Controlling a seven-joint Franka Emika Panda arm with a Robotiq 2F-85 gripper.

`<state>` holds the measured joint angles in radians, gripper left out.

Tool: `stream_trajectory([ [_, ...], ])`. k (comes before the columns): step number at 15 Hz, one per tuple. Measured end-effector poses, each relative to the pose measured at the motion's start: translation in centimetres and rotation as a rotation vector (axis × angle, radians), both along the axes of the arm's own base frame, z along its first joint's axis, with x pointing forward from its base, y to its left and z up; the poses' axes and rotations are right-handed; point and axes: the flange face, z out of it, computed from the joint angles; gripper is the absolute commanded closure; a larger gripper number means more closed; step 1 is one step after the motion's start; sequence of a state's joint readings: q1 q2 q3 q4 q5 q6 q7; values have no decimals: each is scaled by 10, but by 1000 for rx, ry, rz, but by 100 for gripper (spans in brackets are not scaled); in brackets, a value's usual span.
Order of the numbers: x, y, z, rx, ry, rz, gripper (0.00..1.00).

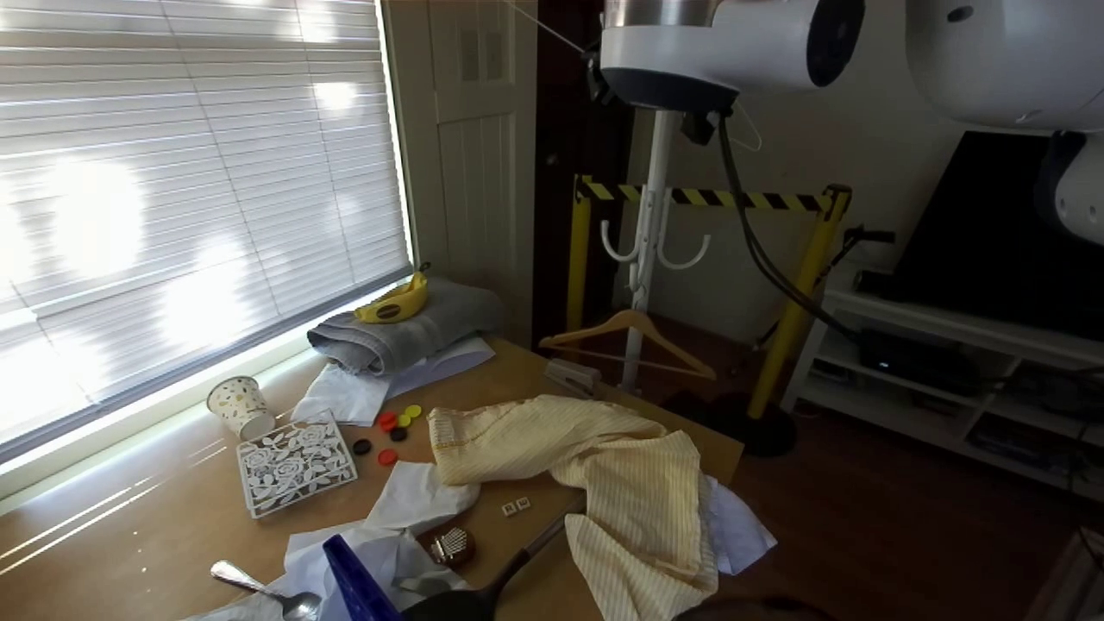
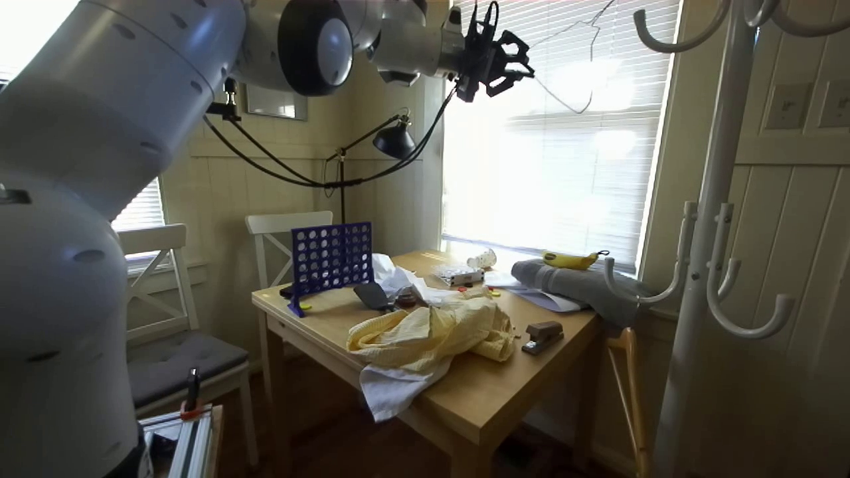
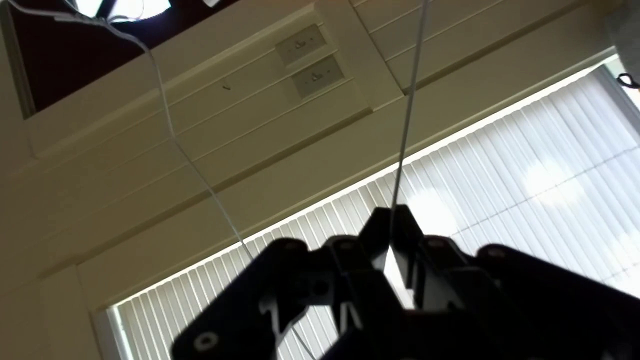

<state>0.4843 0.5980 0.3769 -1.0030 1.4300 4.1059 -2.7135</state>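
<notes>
My gripper (image 3: 391, 225) is black, with its fingertips brought together. A thin pale cord (image 3: 407, 120) runs down between the tips, and the gripper appears shut on it. In an exterior view the gripper (image 2: 528, 63) is high in front of the window, well above the table. There the cord (image 2: 592, 63) hangs as a loose loop beside the fingers and rises out of the frame. A length of cord (image 1: 543, 26) also slants up from the gripper in an exterior view. In the wrist view another stretch of cord comes from near a bright light (image 3: 125, 9) at top left.
Below, the wooden table (image 2: 498, 398) bears a yellow cloth (image 2: 425, 332), blue game grid (image 2: 332, 259), stapler (image 2: 543, 334), white trivet (image 1: 297, 464), paper cup (image 1: 240, 407), spoon (image 1: 259, 586) and grey towel (image 1: 448, 319) with a toy banana (image 1: 395, 300). A coat rack (image 2: 697, 252) stands beside it.
</notes>
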Motion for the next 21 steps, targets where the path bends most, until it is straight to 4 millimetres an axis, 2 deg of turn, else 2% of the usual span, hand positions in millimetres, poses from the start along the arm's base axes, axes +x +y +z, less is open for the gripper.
stream_trajectory([
  [6,-2,15,-32,5,122,151,98],
  [9,-5,15,-36,20,154,214,98],
  [14,-11,7,-11,37,116,200,98],
  [18,-12,-11,23,95,52,126,98],
  [21,-9,-22,37,135,19,76,98],
])
